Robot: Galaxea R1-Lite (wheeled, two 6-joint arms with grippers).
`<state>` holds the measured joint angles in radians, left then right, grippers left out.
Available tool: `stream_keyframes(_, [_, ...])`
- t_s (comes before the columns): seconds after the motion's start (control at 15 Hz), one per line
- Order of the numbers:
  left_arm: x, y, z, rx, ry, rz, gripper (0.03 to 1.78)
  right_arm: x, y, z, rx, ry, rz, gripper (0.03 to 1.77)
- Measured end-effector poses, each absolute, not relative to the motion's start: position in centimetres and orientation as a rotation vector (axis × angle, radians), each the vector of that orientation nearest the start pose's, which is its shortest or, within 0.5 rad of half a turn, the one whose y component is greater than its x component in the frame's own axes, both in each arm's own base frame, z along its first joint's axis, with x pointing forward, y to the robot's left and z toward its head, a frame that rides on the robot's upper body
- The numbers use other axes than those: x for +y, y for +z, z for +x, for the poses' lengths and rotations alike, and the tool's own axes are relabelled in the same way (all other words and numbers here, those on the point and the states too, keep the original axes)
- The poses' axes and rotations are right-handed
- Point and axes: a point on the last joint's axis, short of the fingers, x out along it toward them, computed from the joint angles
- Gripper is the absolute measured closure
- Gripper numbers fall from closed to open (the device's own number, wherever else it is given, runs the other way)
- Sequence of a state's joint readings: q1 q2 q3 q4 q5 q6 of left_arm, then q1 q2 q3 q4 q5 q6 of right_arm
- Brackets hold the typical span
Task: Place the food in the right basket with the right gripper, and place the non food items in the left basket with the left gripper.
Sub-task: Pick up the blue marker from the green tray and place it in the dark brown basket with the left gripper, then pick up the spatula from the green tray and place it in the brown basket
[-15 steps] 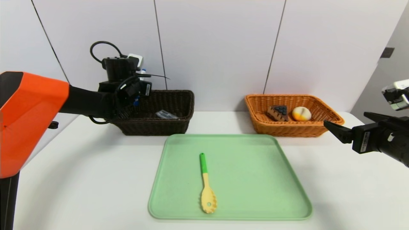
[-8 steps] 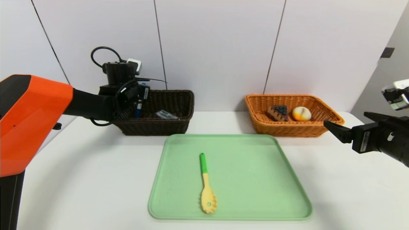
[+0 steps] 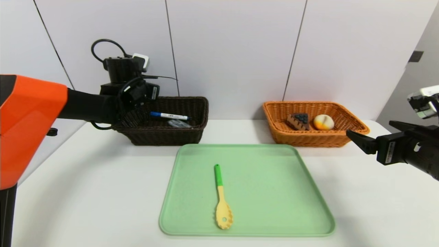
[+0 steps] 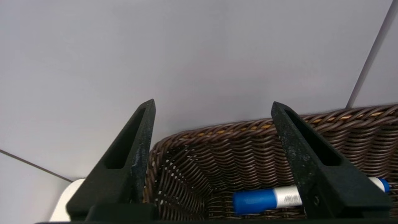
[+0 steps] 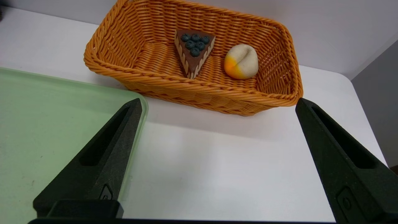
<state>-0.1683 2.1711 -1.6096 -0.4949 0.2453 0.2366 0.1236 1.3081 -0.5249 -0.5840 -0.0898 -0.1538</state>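
Blue-capped marker (image 4: 255, 200) lies in the dark basket (image 3: 164, 136) beneath the spread left gripper (image 4: 213, 101), its release apparently done; next, that gripper should fetch the spoon (image 3: 221, 202) from the tray nearer the robot. Right gripper (image 5: 219, 99) waits wide open beside the orange basket (image 5: 192, 90).

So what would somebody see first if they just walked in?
Probably the bright orange basket at the back right, with a cake wedge and a bun inside. Next, maybe the spoon with the green handle, all alone on the big green tray in the middle. The left gripper, open and empty at the dark basket on the left, would catch the eye too.
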Motion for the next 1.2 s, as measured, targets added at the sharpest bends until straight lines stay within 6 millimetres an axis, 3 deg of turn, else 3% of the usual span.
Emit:
stream_keyframes(0.27, [-9.0, 25.5, 42.6, 0.054, 0.014, 0.251, 0.33, 2.3, 19.8, 19.9, 0.201, 0.049, -0.174, 0.09])
stream_keyframes(0.4, [-11.9, 27.6, 39.7, 0.077, -0.062, 0.254, 0.28, 2.3, 19.7, 19.9, 0.205, 0.049, -0.174, 0.09])
stream_keyframes(0.67, [-17.9, 29.4, 32.6, 0.230, -0.178, 0.231, 0.21, 2.3, 19.7, 19.8, 0.207, 0.049, -0.174, 0.09])
stream_keyframes(0.93, [-21.6, 28.4, 26.4, 0.466, -0.229, 0.125, 0.17, 2.2, 19.7, 19.7, 0.203, 0.047, -0.172, 0.09])
stream_keyframes(1.2, [-23.4, 25.7, 23.2, 0.687, -0.202, 0.063, 0.14, 2.2, 19.7, 19.7, 0.202, 0.048, -0.158, 0.09])
